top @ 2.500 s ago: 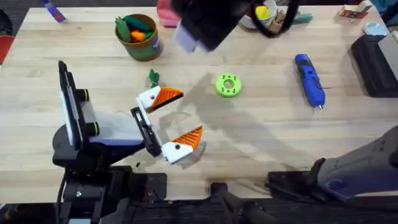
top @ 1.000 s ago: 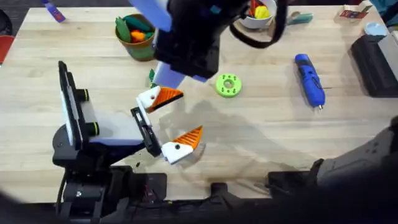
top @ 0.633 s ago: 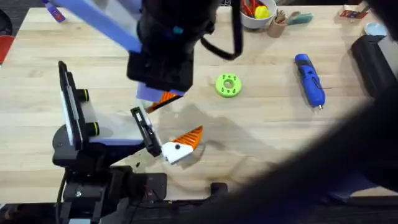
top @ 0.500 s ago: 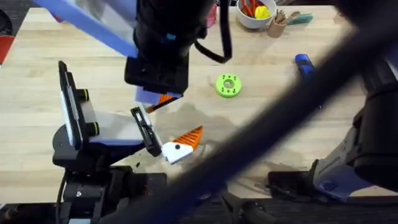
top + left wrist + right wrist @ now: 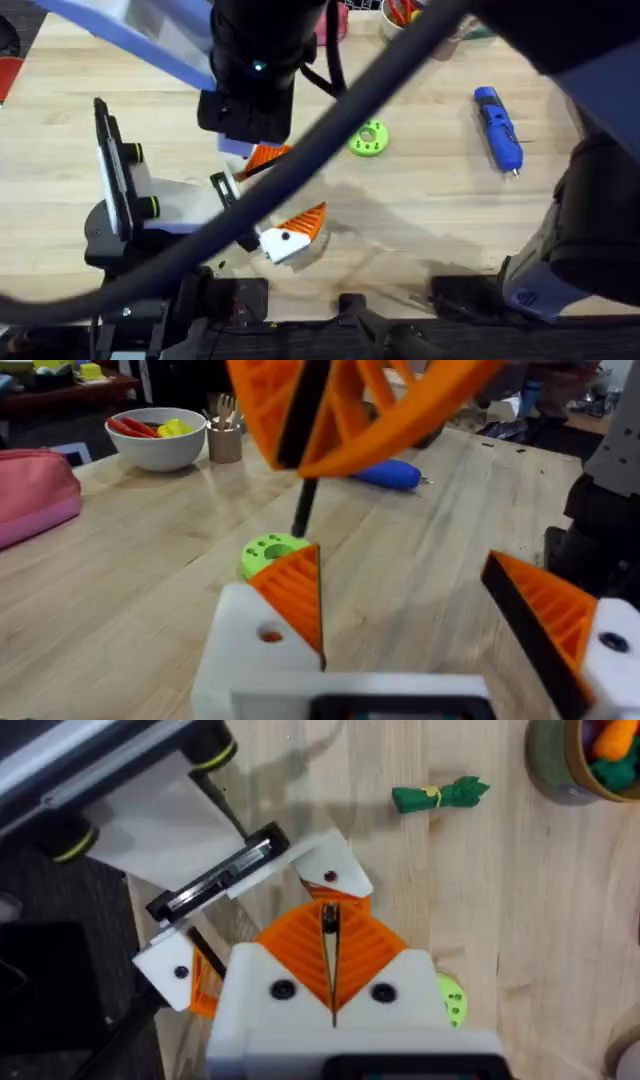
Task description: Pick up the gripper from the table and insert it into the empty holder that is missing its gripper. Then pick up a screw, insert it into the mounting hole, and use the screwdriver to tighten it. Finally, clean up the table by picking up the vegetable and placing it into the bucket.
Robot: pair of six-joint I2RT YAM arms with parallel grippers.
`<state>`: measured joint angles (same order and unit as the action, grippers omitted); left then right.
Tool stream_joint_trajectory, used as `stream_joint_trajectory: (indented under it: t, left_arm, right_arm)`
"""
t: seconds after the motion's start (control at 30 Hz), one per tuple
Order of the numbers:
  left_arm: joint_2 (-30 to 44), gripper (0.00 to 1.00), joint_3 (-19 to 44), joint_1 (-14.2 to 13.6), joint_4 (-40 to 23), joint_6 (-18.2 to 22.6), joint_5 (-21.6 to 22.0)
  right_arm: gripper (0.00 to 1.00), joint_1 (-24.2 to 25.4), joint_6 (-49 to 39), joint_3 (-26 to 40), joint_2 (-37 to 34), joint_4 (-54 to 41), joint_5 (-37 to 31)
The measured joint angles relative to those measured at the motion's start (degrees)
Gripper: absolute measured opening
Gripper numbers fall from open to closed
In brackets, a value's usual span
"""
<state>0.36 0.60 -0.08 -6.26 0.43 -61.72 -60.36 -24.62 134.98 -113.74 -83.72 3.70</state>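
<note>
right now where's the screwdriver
The screwdriver lies on the table's right side in the overhead view, to the right of the green disc, its silver tip pointing toward the arms' bases.

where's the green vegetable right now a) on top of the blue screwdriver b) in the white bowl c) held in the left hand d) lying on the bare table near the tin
d: the right wrist view shows the vegetable lying flat on the wood, apart from the bucket.

Right claw (image 5: 332, 975): orange ribbed pads, white mounts. Dark green vegetable (image 5: 438, 796) past it. Screwdriver (image 5: 498, 128) blue; bucket (image 5: 570, 760) looks greenish.
</note>
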Motion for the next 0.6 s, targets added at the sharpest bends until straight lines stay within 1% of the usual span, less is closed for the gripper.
stream_joint_trajectory:
  t: [0.6]
  left_arm:
    - [0.0, 0.985, 0.0, 0.0, -0.02, 0.0, -0.01]
  right_arm:
    - [0.006, 0.0, 0.22, 0.0, -1.27, 0.04, 0.08]
